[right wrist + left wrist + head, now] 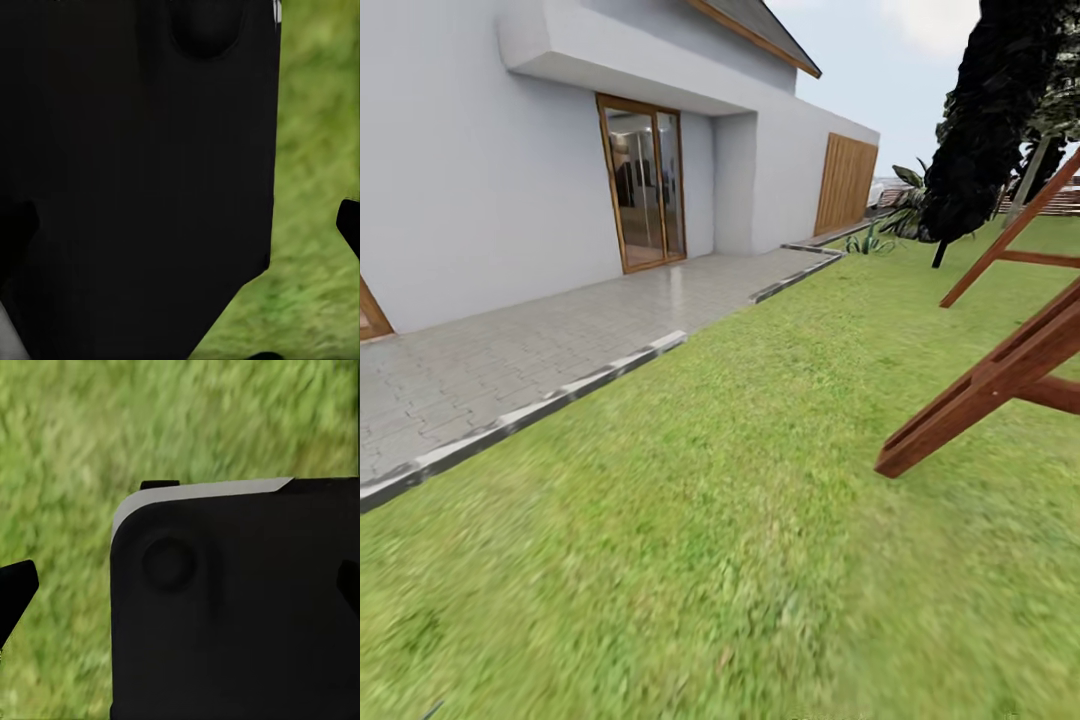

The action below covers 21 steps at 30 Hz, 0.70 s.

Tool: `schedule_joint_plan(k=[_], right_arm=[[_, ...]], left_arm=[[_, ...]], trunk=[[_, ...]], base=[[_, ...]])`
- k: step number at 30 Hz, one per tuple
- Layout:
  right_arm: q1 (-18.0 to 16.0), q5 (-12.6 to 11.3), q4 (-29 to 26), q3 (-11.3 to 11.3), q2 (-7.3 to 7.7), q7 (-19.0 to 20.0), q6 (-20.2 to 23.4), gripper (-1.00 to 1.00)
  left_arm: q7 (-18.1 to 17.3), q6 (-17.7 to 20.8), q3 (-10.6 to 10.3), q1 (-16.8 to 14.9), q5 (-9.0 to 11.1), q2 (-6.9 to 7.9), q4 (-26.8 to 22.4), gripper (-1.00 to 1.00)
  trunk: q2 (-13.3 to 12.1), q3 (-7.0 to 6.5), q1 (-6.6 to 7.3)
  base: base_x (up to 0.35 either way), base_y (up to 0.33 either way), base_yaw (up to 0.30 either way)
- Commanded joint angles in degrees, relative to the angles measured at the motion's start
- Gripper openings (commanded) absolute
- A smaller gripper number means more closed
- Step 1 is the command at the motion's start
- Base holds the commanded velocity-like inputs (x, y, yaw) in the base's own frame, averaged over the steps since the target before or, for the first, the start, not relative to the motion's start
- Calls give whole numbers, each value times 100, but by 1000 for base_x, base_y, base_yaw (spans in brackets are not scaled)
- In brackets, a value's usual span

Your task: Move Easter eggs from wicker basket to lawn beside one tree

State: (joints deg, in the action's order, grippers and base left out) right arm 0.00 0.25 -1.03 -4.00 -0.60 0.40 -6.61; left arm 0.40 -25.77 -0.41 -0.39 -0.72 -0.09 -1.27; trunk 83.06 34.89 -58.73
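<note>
The lawn (740,520) spreads across the head view as mottled green grass. The Easter eggs and the wicker basket are out of view. Far back on the right, a tree with a slim pale trunk (1031,178) rises partly behind an all-black tree (985,120). In the left wrist view my left gripper (180,589) is open, its dark fingertips (16,589) at the frame's two edges, with a black part of the robot's body (240,615) and grass beyond. My right gripper (180,225) also looks open, over another black body part (135,165) and grass.
A grey paved patio (510,350) with a kerb (560,392) borders the lawn along a white house with a glass door (645,180). A brown wooden frame (1000,370) slants in on the right. Spiky plants (870,240) and a slatted fence (1060,200) lie far back.
</note>
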Motion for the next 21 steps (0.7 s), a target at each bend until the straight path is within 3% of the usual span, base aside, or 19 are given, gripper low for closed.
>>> schedule_joint_plan(k=[1,21], right_arm=[[0,4,-2,-40,-1,4,-16,100],[0,2,-2,-40,1,4,-16,100]], left_arm=[[4,-18,-3,-3,-7,0,4,100],[-1,-16,-3,-5,-7,0,4,100]], trunk=[[2,0,0],[2,-73,0]], base=[[0,0,-269],[0,0,-269]])
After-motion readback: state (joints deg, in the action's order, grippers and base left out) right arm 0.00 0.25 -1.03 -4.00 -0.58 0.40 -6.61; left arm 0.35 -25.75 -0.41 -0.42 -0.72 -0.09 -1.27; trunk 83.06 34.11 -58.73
